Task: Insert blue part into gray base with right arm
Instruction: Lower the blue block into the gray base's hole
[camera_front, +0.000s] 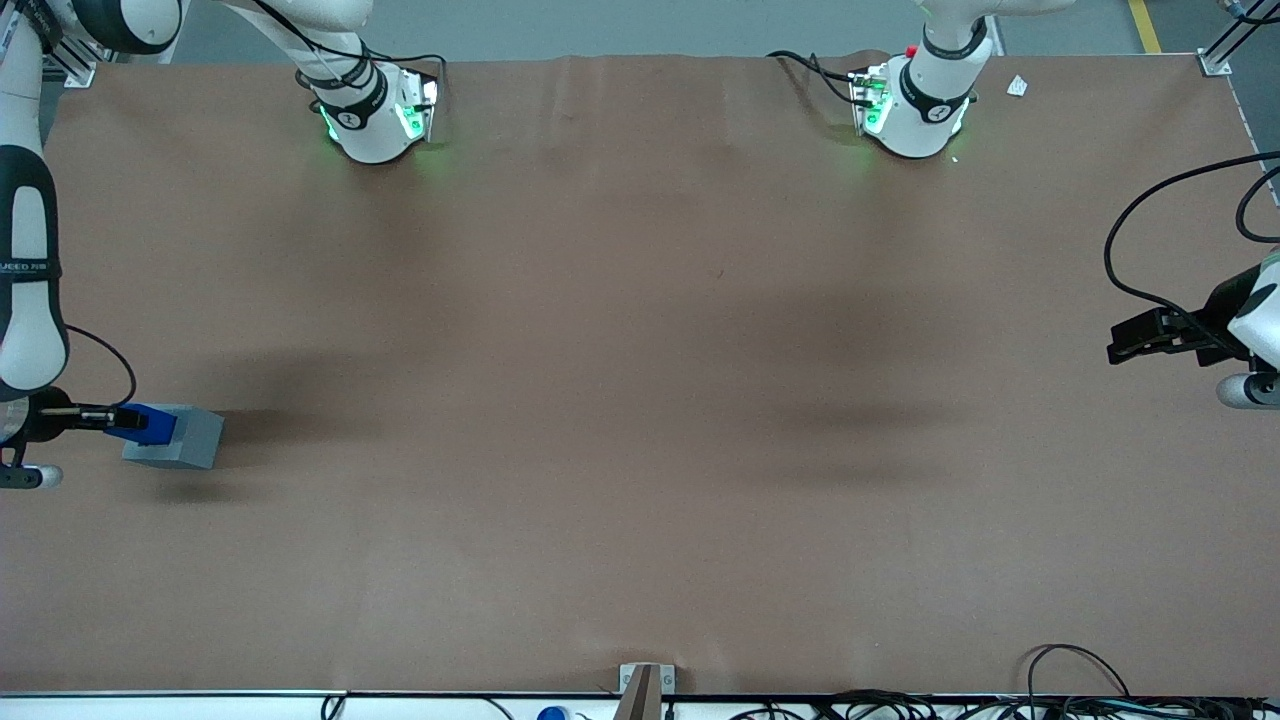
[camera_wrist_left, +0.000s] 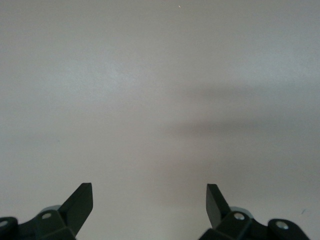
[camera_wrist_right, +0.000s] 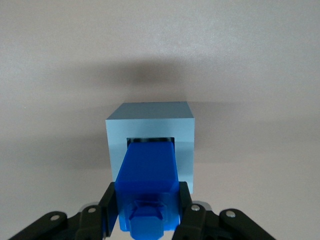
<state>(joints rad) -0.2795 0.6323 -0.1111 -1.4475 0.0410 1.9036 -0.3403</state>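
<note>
Blue part (camera_wrist_right: 149, 180) pinched between the two black fingers (camera_wrist_right: 108, 206) of the gripper (camera_wrist_right: 148, 212), one finger on each side face. Wrist view: its leading end is at the mouth of the square recess in the gray base (camera_wrist_right: 150, 118), with dark gaps showing along the recess edge around it; how deep it sits cannot be told.

Front view: gray base (camera_front: 185, 440) is held above the brown table cover (camera_front: 640, 400) at the working arm's end of the table, roughly 8 o'clock from table centre. Blue part (camera_front: 152, 424) lies over the base's edge at 9 o'clock of the base, with the gripper (camera_front: 122, 418) directly at 9 o'clock of the part. Right arm (camera_front: 28, 280) rises from the gripper toward 12 o'clock. Base casts a shadow toward 3 o'clock.
</note>
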